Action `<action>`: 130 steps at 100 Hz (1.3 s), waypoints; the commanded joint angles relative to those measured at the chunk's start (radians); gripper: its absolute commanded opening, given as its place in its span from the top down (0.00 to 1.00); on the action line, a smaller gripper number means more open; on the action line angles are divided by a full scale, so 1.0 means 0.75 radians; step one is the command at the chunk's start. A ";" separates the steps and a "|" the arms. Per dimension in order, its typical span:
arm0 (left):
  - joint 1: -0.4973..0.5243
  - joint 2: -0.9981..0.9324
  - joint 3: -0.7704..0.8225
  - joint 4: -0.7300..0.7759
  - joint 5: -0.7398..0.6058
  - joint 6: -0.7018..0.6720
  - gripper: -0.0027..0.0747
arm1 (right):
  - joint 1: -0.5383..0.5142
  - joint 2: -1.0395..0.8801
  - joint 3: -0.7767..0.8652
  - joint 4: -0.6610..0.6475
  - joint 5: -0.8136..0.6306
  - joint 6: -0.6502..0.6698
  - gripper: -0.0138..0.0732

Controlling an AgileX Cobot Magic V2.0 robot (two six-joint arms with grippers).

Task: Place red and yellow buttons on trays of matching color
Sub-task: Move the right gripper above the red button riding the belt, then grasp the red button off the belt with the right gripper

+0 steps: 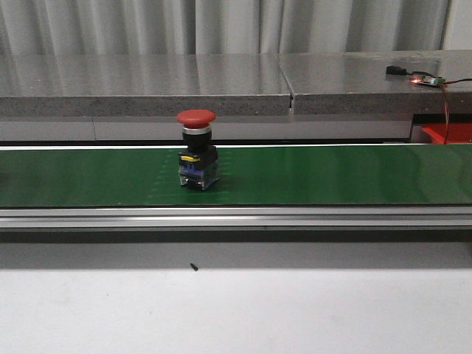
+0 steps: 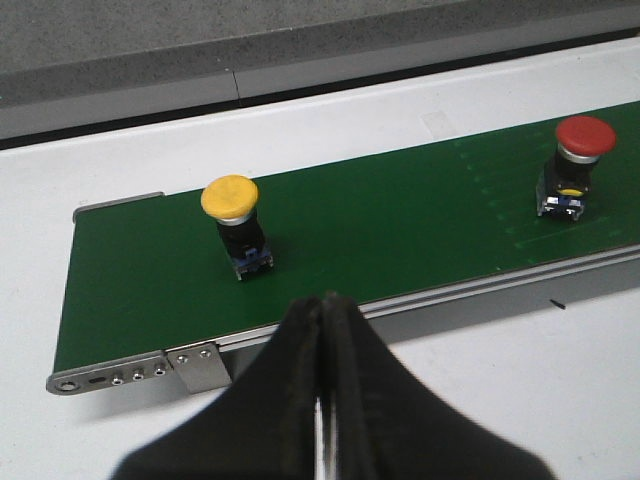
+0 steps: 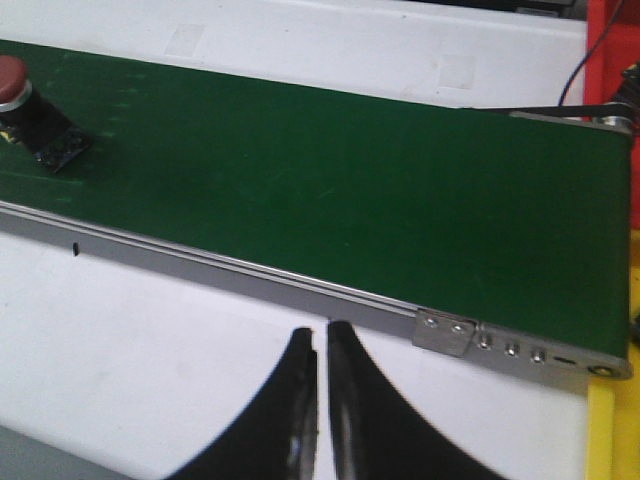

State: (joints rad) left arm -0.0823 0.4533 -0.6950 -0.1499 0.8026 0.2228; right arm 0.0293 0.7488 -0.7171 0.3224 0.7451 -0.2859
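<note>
One green conveyor belt (image 1: 332, 175), white table (image 1: 236, 310), grey curtain (image 1: 221, 26)

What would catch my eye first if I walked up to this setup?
Most likely the red button, standing upright near the middle of the long green belt. The left wrist view shows a yellow button too, also upright, closer to that belt's end. Both black pincers, left and right, hang shut over the white table, holding nothing.
</note>
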 commanded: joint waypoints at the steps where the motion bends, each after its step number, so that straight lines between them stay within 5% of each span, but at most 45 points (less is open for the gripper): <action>1: -0.013 -0.014 -0.031 -0.026 -0.075 0.003 0.99 | 0.046 0.112 -0.130 0.029 -0.032 -0.018 0.65; 34: -0.013 -0.014 -0.031 -0.026 -0.075 0.003 0.99 | 0.210 0.490 -0.493 0.029 0.017 -0.056 0.22; 130: -0.013 -0.014 -0.031 -0.026 -0.075 0.003 0.99 | 0.463 1.285 -0.998 0.033 0.200 -0.299 0.21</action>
State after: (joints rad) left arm -0.0823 0.4345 -0.6950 -0.1536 0.8109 0.2228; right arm 0.3765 1.7297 -1.4272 0.3224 0.9230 -0.4865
